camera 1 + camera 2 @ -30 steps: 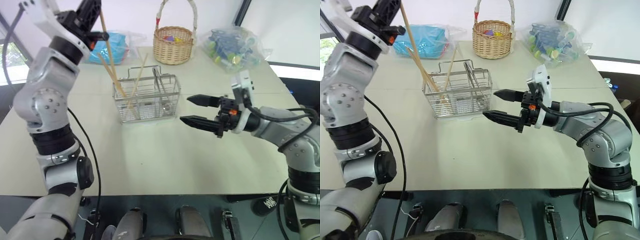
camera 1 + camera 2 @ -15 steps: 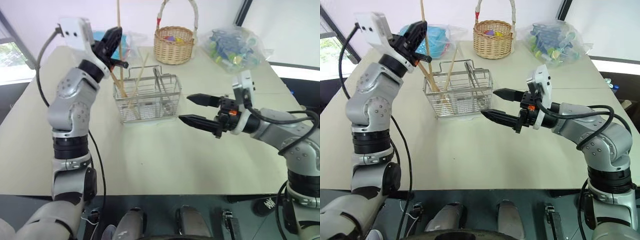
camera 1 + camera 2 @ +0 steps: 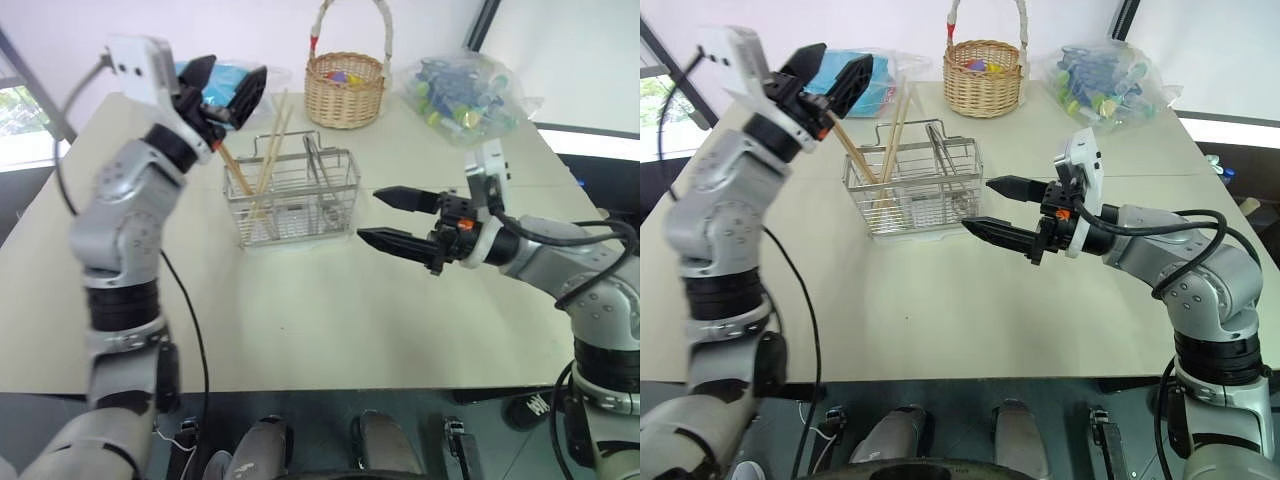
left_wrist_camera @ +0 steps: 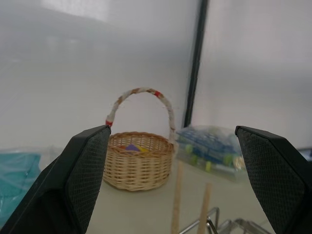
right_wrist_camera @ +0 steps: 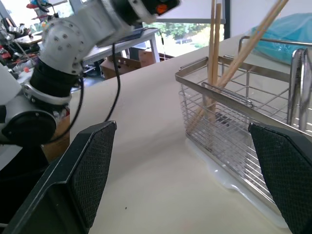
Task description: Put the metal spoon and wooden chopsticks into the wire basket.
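The large pale beige table (image 3: pixel 330 310) carries everything. The right gripper (image 3: pixel 395 220) hovers well above it with its two black fingers spread wide and nothing between them. Just in front of its fingertips stands the rectangular silver wire-mesh basket (image 3: pixel 295 195) with inner dividers; no object lies in the gap between the fingertips and the basket.

The left gripper (image 3: pixel 225 85) hangs above the basket's left end, also spread wide and empty. Directly below and just beyond its fingers, the long light-brown wooden chopsticks (image 3: pixel 262 150) stand in the basket's left part, leaning, with their tops rising over the rim close to this gripper. The metal spoon I cannot make out with certainty; some thin silver pieces stand in the basket's middle part.

Behind the left gripper lies a turquoise bundle in a clear plastic bag (image 3: pixel 855 85). Beyond the basket, well apart from both grippers, stands a round woven wicker basket with a tall looped handle (image 3: pixel 346 85). To its right lies a clear plastic bag of blue and green small things (image 3: pixel 465 90), far behind the right gripper.
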